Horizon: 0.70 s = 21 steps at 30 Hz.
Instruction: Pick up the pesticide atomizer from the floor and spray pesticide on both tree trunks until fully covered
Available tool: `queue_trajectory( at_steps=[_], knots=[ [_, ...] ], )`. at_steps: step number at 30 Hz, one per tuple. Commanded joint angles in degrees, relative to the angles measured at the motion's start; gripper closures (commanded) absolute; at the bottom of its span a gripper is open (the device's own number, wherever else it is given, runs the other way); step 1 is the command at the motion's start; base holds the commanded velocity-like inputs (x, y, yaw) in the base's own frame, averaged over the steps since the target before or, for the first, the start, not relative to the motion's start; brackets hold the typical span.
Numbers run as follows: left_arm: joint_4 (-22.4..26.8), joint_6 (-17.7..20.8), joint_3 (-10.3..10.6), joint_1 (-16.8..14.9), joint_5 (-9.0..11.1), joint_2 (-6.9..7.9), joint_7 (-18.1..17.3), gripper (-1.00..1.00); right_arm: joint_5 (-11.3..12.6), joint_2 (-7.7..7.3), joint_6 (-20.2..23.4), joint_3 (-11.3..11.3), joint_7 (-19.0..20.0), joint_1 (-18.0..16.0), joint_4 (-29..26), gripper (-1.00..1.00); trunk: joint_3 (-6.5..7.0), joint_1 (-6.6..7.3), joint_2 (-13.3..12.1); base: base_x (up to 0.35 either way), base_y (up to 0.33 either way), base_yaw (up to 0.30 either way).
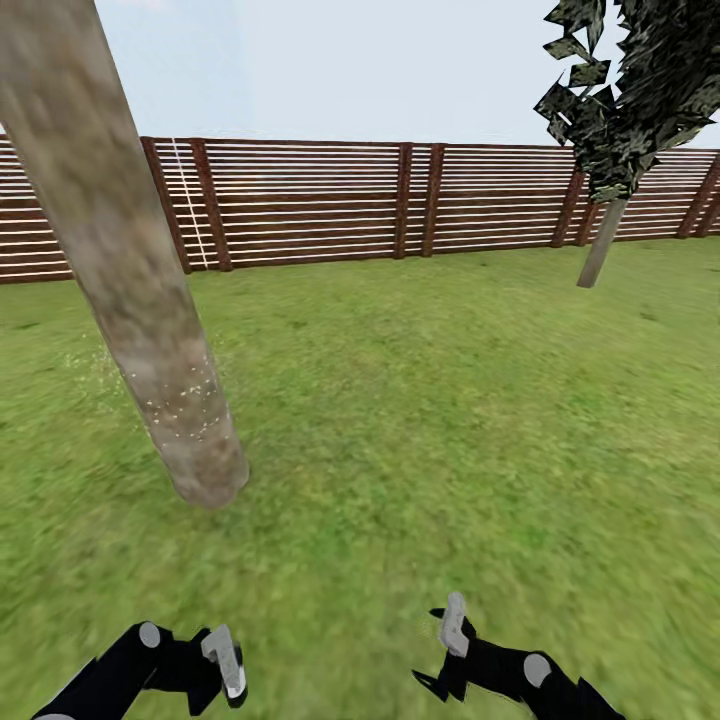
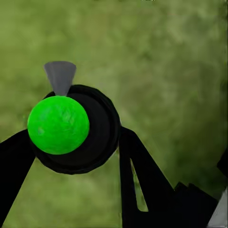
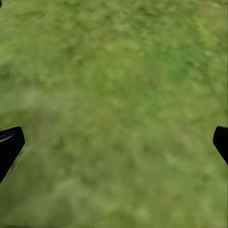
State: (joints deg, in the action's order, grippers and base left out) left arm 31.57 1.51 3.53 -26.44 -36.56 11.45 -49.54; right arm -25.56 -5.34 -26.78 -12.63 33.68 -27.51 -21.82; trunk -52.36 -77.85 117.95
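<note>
Atomizer clamped in left gripper, nozzle pointing outward over grass.

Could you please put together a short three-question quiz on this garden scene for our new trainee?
1. True or false: the near tree trunk carries pale specks low down.
2. Which gripper holds the sprayer with the green ball: A left gripper, B right gripper?
3. Fill in: behind the lawn stands a brown slatted ____.

Key
1. True: white specks dot the trunk's lower part.
2. A: the left fingers flank the sprayer; the right gripper is open over grass.
3. Fence.
</note>
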Motion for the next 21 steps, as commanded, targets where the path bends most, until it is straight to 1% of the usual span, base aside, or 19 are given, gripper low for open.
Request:
queue_trajectory(
  at_steps=[1, 3, 4, 6, 7, 9, 10, 11, 12, 13, 14, 15, 17, 18, 19, 20, 21],
  knots=[
    [0.14, -0.05, 0.21, -0.02, -0.29, 0.01, -0.81, 1.00, -0.88, -0.09, 0.04, 0.05, 0.80, -0.01, -0.81, -1.00, -0.05, 0.01, 0.02, -0.011, 0.001, 0.000],
    [0.17, -0.22, 0.17, -0.02, -0.40, -0.18, -1.34, 1.00, -1.14, -0.11, 0.38, 0.02, 1.43, -0.01, -1.54, -1.00, -0.05, 0.01, 0.02, -0.004, 0.000, 0.000],
    [0.16, -0.21, 0.37, -0.02, -0.43, -0.33, -1.47, 1.00, -1.25, -0.08, 0.45, -0.06, 1.56, 0.00, -2.02, 1.00, -0.05, 0.01, 0.02, -0.001, 0.000, 0.000],
    [0.21, -0.10, 1.42, -0.12, -0.41, -0.69, -1.51, 1.00, -1.48, 0.02, 0.37, -0.16, 1.70, 0.00, -2.42, 1.00, -0.05, 0.01, 0.02, 0.000, 0.000, 0.000],
    [0.23, -0.08, 1.74, -0.20, -0.40, -1.00, -1.52, 1.00, -2.06, 0.09, 0.39, -0.18, 1.72, 0.00, -2.64, 1.00, -0.05, 0.01, 0.02, 0.000, 0.000, 0.000],
    [0.24, 0.00, 2.09, -0.49, -0.57, -2.33, -1.64, 1.00, -4.18, 0.70, 0.55, -0.19, 2.22, 0.00, -5.02, 1.00, -0.05, 0.01, 0.02, 0.000, 0.000, 0.000],
    [0.24, 0.09, 2.15, -0.59, -1.13, -2.96, -1.71, 1.00, -5.03, 1.95, 1.07, -0.20, 4.14, 0.00, -6.14, 1.00, -0.05, 0.01, 0.02, 0.000, 0.000, 0.000],
    [0.25, 0.26, 2.19, -0.72, -2.36, -3.64, -1.75, 1.00, -5.82, 3.21, 3.06, -0.17, 6.60, 0.00, -7.33, 1.00, -0.05, 0.01, 0.02, 0.000, 0.000, 0.000],
    [0.25, 0.42, 2.19, -0.86, -4.35, -4.63, -1.77, 1.00, -6.50, 4.40, 6.26, -0.18, 8.36, -0.02, -9.73, 1.00, -0.05, 0.01, 0.02, 0.000, 0.000, 0.000],
    [0.25, 0.54, 2.18, -0.88, -6.08, -5.79, -1.80, 1.00, -6.77, 5.12, 8.37, -0.19, 9.28, -0.02, -12.04, 1.00, -0.05, 0.01, 0.02, 0.000, 0.000, 0.000],
    [0.25, 0.66, 2.21, -0.89, -8.13, -8.11, -1.80, 1.00, -7.55, 7.52, 9.72, -0.20, 11.03, -0.02, -13.94, 1.00, -0.05, 0.01, 0.02, 0.000, 0.000, 0.000],
    [0.25, 0.74, 2.19, -0.89, -9.87, -9.19, -1.79, 1.00, -9.62, 8.75, 9.92, -0.20, 11.63, -0.01, -14.41, 1.00, -0.05, 0.01, 0.02, 0.000, 0.000, 0.000],
    [0.25, 0.95, 2.18, -0.89, -11.10, -10.15, -1.79, 1.00, -10.64, 9.70, 9.97, -0.20, 11.79, -0.01, -14.68, 1.00, -0.05, 0.01, 0.02, 0.000, 0.000, 0.000],
    [0.26, 1.00, 2.18, -0.89, -11.40, -10.68, -1.75, 1.00, -10.85, 10.69, 9.98, -0.20, 11.88, -0.01, -14.72, 1.00, -0.05, 0.01, 0.02, 0.000, 0.000, 0.000],
    [0.35, 1.05, 2.18, -0.91, -11.54, -10.93, -1.72, 1.00, -10.99, 11.59, 9.99, -0.20, 12.21, -0.05, -14.75, 1.00, -0.05, 0.01, 0.02, 0.000, 0.000, 0.000],
    [0.58, 1.05, 2.18, -0.94, -11.64, -11.04, -1.71, 1.00, -11.09, 12.69, 9.99, -0.20, 13.65, -0.06, -14.84, 1.00, -0.05, 0.01, 0.02, 0.000, 0.000, 0.000],
    [1.07, 1.02, 2.18, -0.93, -11.67, -11.00, -1.70, 1.00, -11.16, 13.23, 10.05, -0.20, 14.49, -0.08, -15.41, 1.00, -0.05, 0.01, 0.02, 0.000, 0.000, 0.000]
  ],
)
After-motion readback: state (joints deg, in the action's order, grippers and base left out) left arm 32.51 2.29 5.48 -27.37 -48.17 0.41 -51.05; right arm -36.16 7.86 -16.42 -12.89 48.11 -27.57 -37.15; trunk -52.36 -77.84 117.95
